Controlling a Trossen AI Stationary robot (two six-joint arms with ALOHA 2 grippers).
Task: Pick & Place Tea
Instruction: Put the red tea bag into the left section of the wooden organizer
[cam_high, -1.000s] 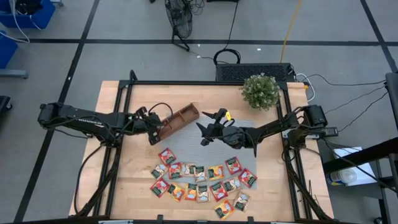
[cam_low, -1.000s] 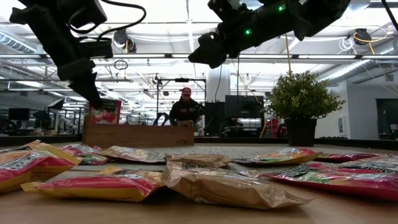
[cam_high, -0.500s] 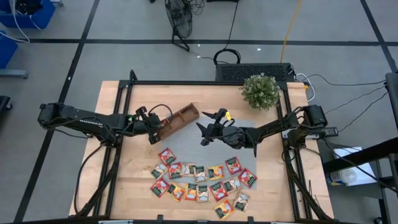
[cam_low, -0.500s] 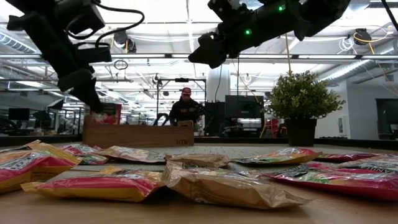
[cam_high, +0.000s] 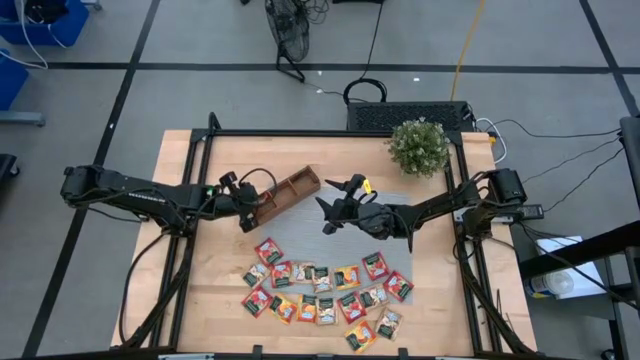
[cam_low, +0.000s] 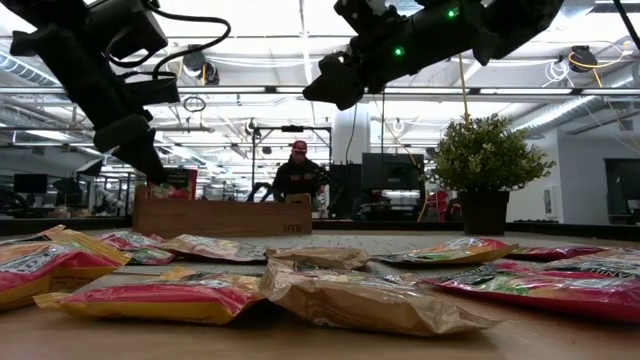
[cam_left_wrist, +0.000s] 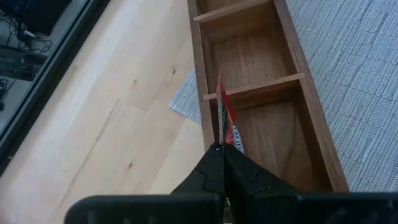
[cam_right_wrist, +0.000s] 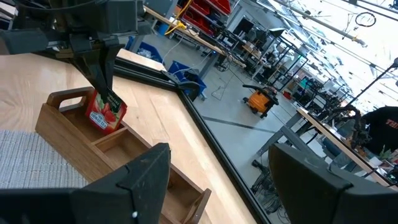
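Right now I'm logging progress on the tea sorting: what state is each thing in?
Left tool: shut on a red tea sachet, held upright over the wooden tray's end compartment.
Right tool: open, empty, raised above the grey mat.
Wooden tray: visible compartments empty.
Loose tea sachets: lying flat on the table, unsorted.
Potted plant: upright.

So the worktop (cam_high: 200, 290) is pale wood planks with a black frame round it. A grey woven mat (cam_high: 300, 235) lies in the middle, and a brown wooden compartment tray (cam_high: 290, 190) sits at an angle, partly on the mat's corner. A small potted plant (cam_high: 418, 147) stands at the far corner. Past the worktop a person in a red cap (cam_low: 298, 172) is standing, plus blue bins (cam_high: 45, 22) on the floor.
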